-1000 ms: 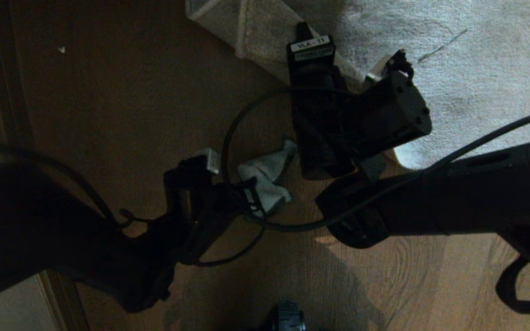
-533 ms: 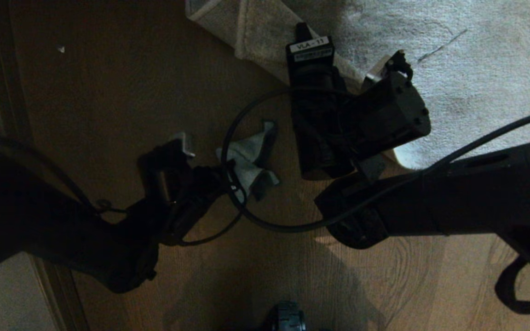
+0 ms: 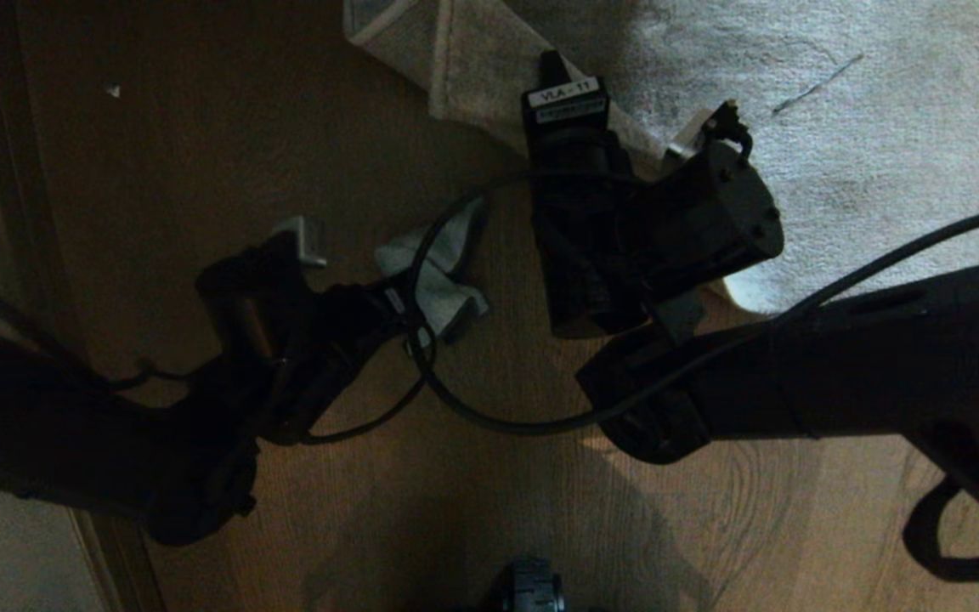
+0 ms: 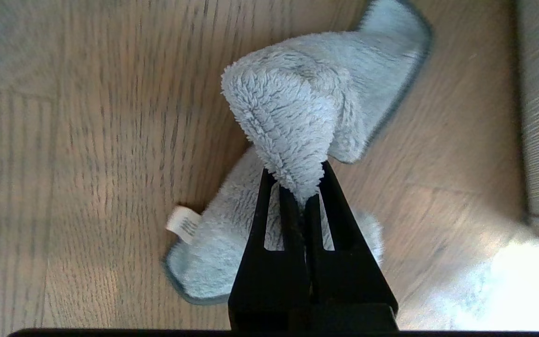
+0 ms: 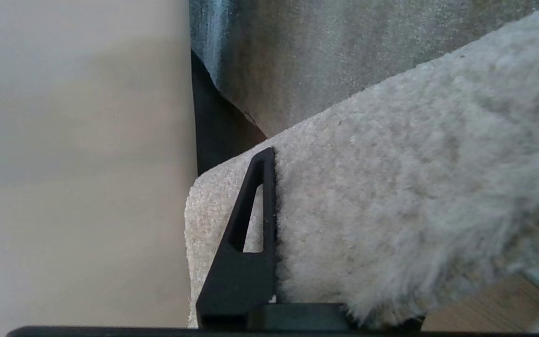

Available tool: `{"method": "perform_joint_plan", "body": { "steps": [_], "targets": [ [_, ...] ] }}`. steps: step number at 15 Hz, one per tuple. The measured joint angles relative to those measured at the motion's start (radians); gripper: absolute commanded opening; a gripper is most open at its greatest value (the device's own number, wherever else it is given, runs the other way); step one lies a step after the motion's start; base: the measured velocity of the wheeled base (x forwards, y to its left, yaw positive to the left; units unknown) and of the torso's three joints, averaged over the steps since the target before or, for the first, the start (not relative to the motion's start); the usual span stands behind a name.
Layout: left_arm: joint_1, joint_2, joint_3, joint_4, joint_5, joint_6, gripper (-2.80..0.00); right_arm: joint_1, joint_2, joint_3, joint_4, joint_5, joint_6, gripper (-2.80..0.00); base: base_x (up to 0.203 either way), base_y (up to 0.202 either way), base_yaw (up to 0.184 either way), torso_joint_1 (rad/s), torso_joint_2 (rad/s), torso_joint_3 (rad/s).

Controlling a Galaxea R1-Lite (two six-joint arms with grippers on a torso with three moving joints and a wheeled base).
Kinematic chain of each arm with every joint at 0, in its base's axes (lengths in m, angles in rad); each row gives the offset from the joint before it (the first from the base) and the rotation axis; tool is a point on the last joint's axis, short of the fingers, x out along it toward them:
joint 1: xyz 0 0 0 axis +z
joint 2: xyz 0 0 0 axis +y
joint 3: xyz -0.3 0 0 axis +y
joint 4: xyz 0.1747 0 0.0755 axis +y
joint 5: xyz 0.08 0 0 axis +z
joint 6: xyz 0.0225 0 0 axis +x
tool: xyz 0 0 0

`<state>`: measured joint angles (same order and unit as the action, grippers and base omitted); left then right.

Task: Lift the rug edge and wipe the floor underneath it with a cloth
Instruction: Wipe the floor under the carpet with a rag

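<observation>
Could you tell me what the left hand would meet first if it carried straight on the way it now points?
Probably the floor. The left hand is shut on a pinched fold of the cloth, the rest of which trails on the boards directly ahead, so the cloth would press flat first. How steeply the hand points is unclear.

- Both arms are matt black with bulky housings.
- A white label printed "VLA-11" sits at upper centre of the head view.
- A black cable loops across the middle.
- Black wedge-shaped fingers have triangular cut-outs.
- A silver bracket shows at centre left.
</observation>
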<state>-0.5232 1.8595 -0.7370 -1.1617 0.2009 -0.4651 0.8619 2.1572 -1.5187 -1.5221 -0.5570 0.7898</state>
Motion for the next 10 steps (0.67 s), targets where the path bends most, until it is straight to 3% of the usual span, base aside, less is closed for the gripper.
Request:
{"method": "perform_joint_plan", "body": {
  "steps": [6,10],
  "targets": [
    [-0.014,-0.084,0.122,0.000,-0.002,0.001,-2.80,-0.002,0.007,0.000,0.000,0.000,0.002,-2.80,0.000,0.000,0.000,0.000,0.00,0.000],
    [-0.141,-0.135,0.245,0.001,-0.005,-0.002,-2.80,-0.001,0.012,0.000,0.000,0.000,0.002,-2.80,0.000,0.000,0.000,0.000,0.00,0.000]
  ]
}}
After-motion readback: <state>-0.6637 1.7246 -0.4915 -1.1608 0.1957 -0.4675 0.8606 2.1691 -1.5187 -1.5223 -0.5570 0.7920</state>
